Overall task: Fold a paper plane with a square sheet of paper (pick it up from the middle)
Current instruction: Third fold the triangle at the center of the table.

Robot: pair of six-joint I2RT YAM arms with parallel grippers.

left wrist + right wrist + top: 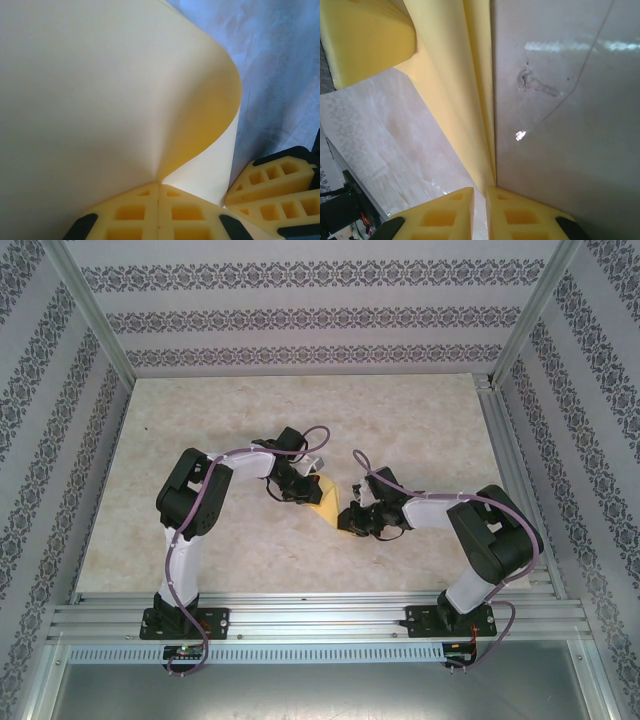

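The square sheet of paper (326,499) is pale yellow and hangs bent between my two grippers above the middle of the table. My left gripper (308,487) is shut on its upper-left part. In the left wrist view the sheet (100,90) curls out of the closed jaws of the left gripper (159,186), and its lower edge runs to my right gripper (235,197). In the right wrist view a folded strip of the paper (455,90) narrows down into the tips of my right gripper (480,192), whose jaws stand a thin slit apart, not pinching it. A left fingertip (365,40) shows at the top left.
The beige marbled table top (420,420) stretches around the arms. Patterned walls (300,310) and metal posts box it in on three sides. An aluminium rail (320,615) carries both arm bases along the near edge. A scuff mark (535,85) shows on the surface.
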